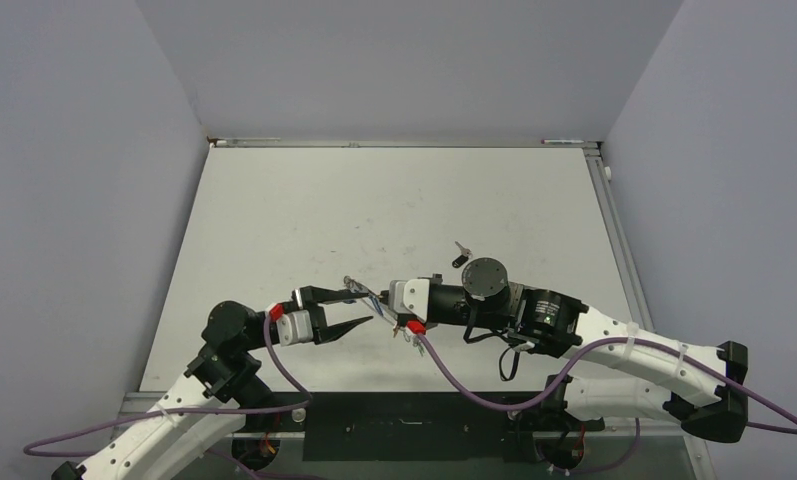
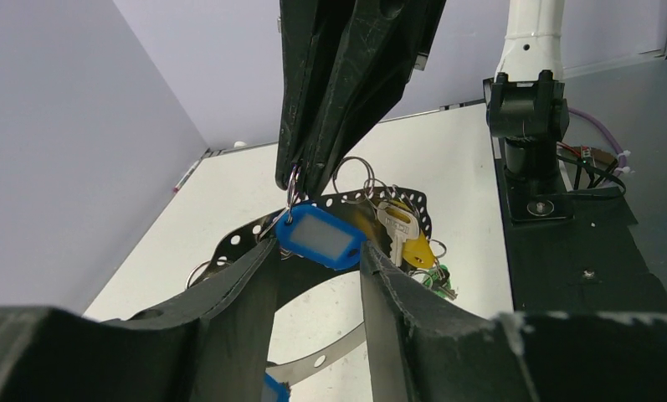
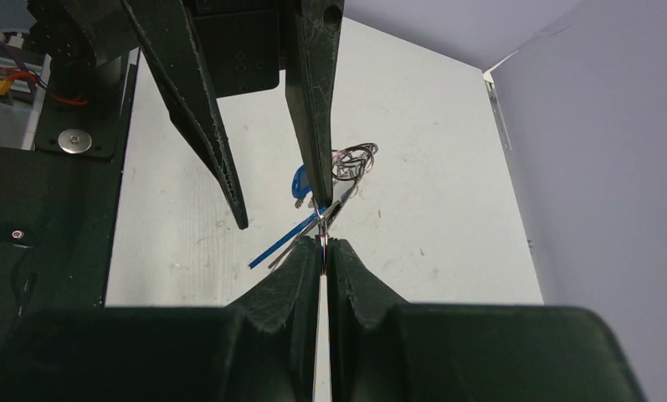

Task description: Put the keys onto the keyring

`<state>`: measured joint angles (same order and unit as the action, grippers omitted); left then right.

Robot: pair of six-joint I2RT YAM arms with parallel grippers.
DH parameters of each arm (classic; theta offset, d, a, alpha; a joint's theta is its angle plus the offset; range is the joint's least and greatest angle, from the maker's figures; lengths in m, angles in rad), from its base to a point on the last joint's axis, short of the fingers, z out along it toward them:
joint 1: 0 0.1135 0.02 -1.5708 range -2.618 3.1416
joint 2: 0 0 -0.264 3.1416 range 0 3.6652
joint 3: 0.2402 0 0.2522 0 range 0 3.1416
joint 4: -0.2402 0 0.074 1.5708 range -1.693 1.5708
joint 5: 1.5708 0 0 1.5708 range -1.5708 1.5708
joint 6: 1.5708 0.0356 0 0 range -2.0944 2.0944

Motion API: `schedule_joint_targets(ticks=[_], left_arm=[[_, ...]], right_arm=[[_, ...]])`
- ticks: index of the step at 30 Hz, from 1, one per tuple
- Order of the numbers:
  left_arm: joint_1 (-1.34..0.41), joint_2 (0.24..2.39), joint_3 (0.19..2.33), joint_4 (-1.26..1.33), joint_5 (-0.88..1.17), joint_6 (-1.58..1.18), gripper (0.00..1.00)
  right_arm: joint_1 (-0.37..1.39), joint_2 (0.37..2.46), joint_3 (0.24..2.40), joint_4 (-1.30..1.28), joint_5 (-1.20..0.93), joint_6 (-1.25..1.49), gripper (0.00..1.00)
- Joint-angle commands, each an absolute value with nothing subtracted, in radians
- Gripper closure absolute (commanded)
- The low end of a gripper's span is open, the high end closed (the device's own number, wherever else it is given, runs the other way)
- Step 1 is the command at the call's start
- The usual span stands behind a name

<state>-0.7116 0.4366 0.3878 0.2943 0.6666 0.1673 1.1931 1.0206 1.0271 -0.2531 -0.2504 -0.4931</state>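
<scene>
I see the keyring (image 2: 236, 241) as a wide grey metal loop punched with holes. It hangs in the air between the two arms, over the near part of the worktop (image 1: 394, 200). The keys (image 2: 394, 224) are bunched on it. I can make out a silver blade, a yellow head (image 2: 418, 249) just below it and something green lower down, with thin wire loops among them. At the front a blue tag (image 2: 320, 237) with a pale window hangs from a split ring (image 2: 294, 182).

My right fingers (image 2: 346, 84) are clenched on that split ring from the right. My left fingers (image 1: 319, 293) are released and partly open. The tag sits in the gap between them, and I cannot tell whether it touches either one. One black key (image 1: 461, 257) lies alone on the worktop just beyond the right wrist, apart from the bunch.

For room, the worktop runs wide from the bunch to the back wall (image 1: 404, 70), and grey walls close in the left and right edges. The two pairs of fingers meet almost tip to tip, well back from the black base plate (image 1: 404, 425) at the near edge.
</scene>
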Motion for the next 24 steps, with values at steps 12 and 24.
schedule_joint_targets(ticks=[12,24], left_arm=[[-0.712,0.45,0.414,0.353,0.627,0.152,0.58],[-0.712,0.455,0.415,0.35,0.615,0.159,0.56]], right_arm=[[1.199,1.026,1.028,-0.157,-0.31,-0.47,0.95],[1.2,1.048,1.03,-0.131,-0.352,-0.459,0.95]])
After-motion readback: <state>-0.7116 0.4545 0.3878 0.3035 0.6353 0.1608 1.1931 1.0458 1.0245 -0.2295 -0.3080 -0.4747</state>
